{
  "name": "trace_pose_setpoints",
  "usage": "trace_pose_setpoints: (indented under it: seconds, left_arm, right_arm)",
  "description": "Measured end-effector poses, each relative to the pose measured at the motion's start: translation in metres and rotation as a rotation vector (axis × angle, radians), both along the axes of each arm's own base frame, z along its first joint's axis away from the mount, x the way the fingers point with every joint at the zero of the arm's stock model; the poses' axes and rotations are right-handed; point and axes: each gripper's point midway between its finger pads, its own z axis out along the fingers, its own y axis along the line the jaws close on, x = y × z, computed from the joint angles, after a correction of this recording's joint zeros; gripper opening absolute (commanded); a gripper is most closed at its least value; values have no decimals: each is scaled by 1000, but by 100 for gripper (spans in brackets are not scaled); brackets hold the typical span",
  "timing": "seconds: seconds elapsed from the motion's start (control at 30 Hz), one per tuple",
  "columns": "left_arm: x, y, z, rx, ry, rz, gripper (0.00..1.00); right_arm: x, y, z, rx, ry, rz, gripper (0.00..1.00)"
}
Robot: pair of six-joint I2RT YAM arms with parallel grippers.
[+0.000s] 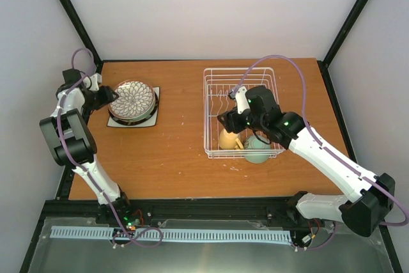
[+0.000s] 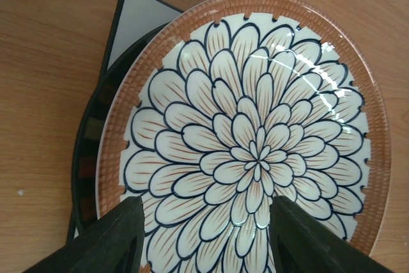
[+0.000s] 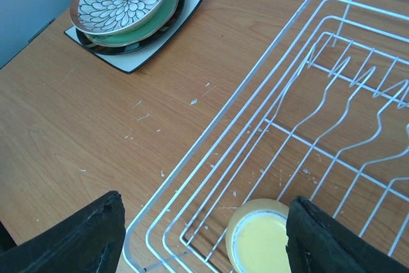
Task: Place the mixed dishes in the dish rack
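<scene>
As the overhead camera shows, the left gripper [image 1: 110,97] is at the flower-patterned plate [image 1: 132,100]; the right gripper [image 1: 229,121] hovers over the dish rack [image 1: 208,94] containing a yellow mug [image 1: 227,139]. Left wrist: fingers [image 2: 115,238] apart astride the plate's rim. Right wrist: fingers [image 3: 70,238] apart above the mug.

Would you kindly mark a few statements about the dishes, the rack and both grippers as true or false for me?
1. The yellow mug sits inside the dish rack. True.
2. The flower-patterned plate lies at the bottom of the stack. False: it is on top; the white square plate is at the bottom.
3. The right gripper grips the mug. False: it is open and empty, above the rack.
4. The left gripper is open at the flower-patterned plate's rim. True.
5. A plate stands in the rack. False: no plate is in it.
</scene>
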Motion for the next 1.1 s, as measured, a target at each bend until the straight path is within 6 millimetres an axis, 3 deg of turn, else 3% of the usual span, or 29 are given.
trace_pose_setpoints:
  seconds: [0.33, 0.8, 1.0, 1.1]
  left_arm:
    - [4, 15, -3, 76, 12, 18, 54]
    - [5, 20, -32, 79, 67, 20, 51]
    - [5, 19, -38, 77, 71, 12, 31]
    - [5, 19, -39, 76, 72, 9, 27]
  right_arm:
    - [-1, 4, -4, 6, 20, 14, 68]
    - [-1, 4, -3, 8, 19, 16, 68]
    - [-1, 5, -1, 12, 18, 18, 68]
    - [-1, 5, -1, 12, 18, 18, 68]
